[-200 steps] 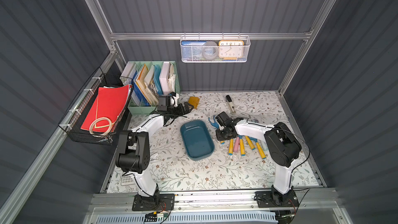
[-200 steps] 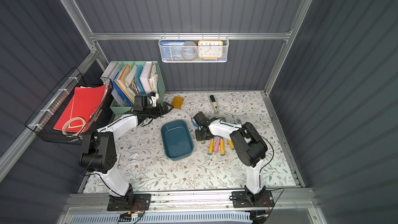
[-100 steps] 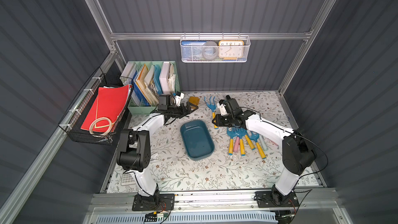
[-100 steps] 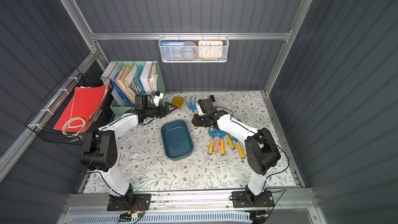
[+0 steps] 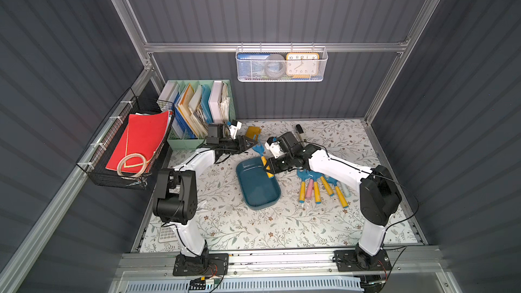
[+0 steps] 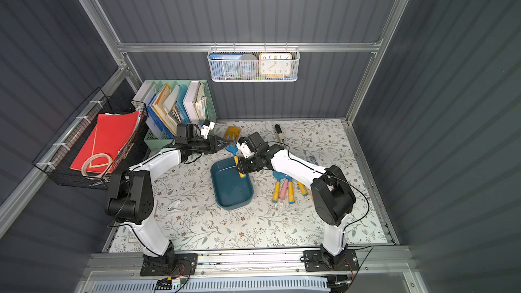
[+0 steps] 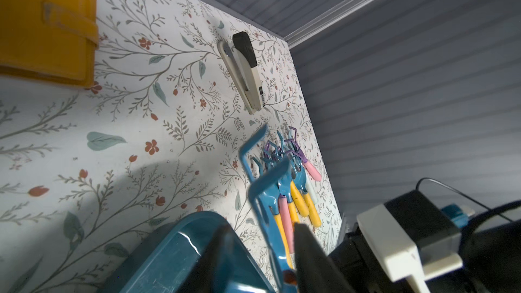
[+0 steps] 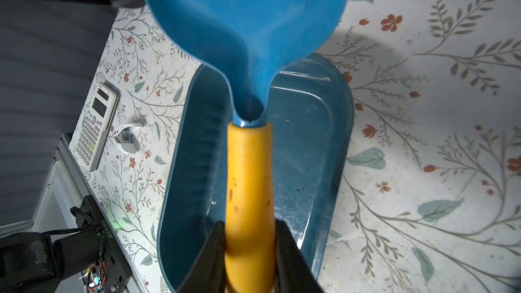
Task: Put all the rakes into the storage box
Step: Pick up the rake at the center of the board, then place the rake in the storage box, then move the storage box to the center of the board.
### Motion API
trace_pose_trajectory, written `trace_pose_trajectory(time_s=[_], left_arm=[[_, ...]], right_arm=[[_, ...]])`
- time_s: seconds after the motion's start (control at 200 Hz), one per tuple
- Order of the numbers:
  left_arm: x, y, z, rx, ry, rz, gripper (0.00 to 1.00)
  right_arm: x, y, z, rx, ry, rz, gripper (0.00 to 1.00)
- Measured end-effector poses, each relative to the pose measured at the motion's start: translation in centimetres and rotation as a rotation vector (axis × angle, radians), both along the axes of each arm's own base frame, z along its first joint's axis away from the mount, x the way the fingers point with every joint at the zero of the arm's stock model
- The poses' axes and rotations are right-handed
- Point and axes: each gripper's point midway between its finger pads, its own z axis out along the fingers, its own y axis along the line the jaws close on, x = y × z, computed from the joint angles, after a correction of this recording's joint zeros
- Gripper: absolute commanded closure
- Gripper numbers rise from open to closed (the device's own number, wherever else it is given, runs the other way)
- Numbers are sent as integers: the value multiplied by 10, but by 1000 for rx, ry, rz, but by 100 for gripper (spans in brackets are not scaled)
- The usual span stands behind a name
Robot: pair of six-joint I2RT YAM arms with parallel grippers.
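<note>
The storage box [image 5: 258, 186] lies on the floral mat. Above its far end, the right gripper [image 5: 268, 169] is clamped on the yellow handle of the rake [image 5: 260, 153]. Further back, the left gripper [image 5: 250, 144] is closing on the rake's blue head.

Storage box [image 8: 310, 142]: glossy teal plastic, fine scuffs and scratches on the floor. Rake [image 8: 249, 181]: smooth blue plastic head, matt yellow handle with dark specks. Table cover [image 7: 135, 125]: matt printed floral sheet. Wall panels [image 5: 267, 7]: ribbed, dull grey. Frame rails [image 5: 270, 47]: brushed metal. Hanging basket [image 5: 282, 64]: white wire mesh.
</note>
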Motion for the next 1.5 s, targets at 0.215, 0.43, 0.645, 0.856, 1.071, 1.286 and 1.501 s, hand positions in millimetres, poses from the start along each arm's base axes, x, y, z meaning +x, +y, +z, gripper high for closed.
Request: trace_pose_trajectory(time_s=[0.215, 0.43, 0.645, 0.856, 1.071, 1.286, 1.501], left_arm=[[-20, -12, -11, -35, 92, -48, 85], [-29, -6, -37, 12, 138, -25, 84], [-45, 3, -65, 103, 209, -21, 83], [-56, 9, -78, 160, 248, -28, 74], [-69, 13, -87, 210, 308, -40, 31], [-54, 41, -79, 404, 306, 125, 29], [-46, 83, -53, 558, 279, 362, 35]], right_arm=[[-18, -5, -23, -60, 44, 24, 87], [-14, -13, -26, -97, 44, -31, 63], [9, -34, -28, -170, -24, -148, 63], [17, -43, -30, -216, -56, -194, 64], [18, -49, -28, -234, -69, -209, 63], [18, -50, -29, -241, -70, -213, 64], [20, -54, -30, -260, -79, -230, 64]])
